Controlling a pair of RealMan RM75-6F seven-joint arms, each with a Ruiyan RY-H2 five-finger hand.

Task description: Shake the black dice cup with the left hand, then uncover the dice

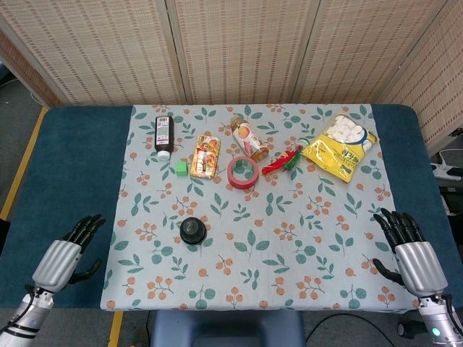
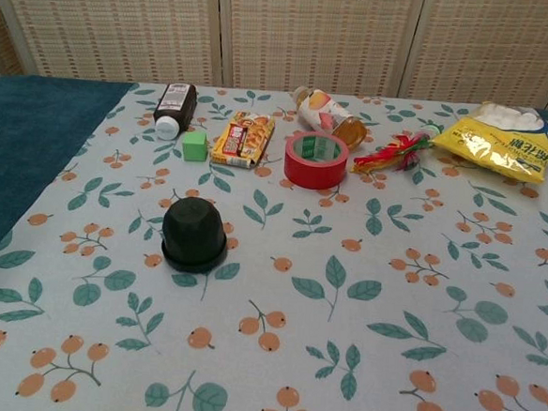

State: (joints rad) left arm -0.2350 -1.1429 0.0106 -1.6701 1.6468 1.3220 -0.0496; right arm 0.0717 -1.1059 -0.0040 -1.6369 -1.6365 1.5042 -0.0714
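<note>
Your left hand (image 1: 64, 256) and right hand (image 1: 412, 253) both hover empty with fingers spread at the counter's (image 1: 72, 166) near corners, the black dice cup (image 1: 193, 230) upside down left of centre.

black dice cup (image 2: 194, 235) upside down (mouth down) on tablecloth (image 2: 390, 298).
</note>
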